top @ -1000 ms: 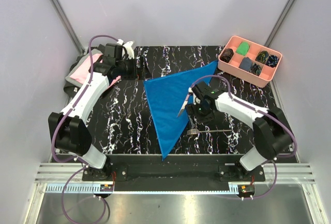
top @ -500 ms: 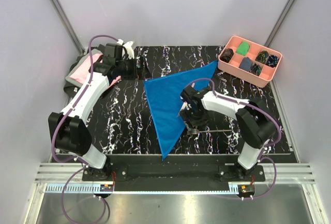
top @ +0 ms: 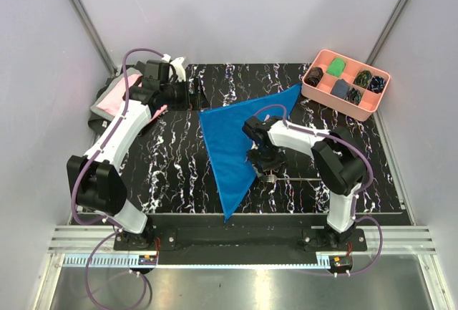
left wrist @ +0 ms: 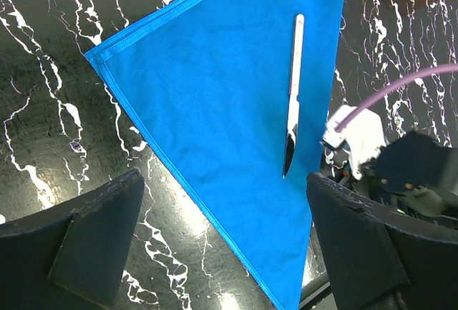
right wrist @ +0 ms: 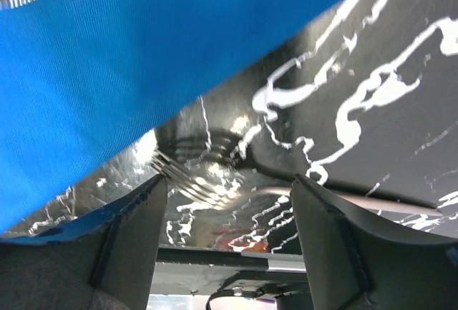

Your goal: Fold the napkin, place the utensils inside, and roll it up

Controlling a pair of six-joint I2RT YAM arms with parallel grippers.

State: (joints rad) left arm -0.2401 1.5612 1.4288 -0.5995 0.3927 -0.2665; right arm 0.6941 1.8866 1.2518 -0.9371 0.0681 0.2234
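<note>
A robotics lab test cell. White panel walls (top: 236,9) enclose a black marbled table (top: 179,174); aluminium rails (top: 71,237) run along its near edge.

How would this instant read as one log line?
Blue satin napkin: folded triangle | silver knife: lying on napkin | silver fork: on black marbled table beside napkin | right claw: open, over fork tines | left claw: open, empty

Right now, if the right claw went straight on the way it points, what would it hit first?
Probably the fork: its tines lie between the open fingers of the right gripper, on the table beside the napkin. Depth is unclear.
</note>
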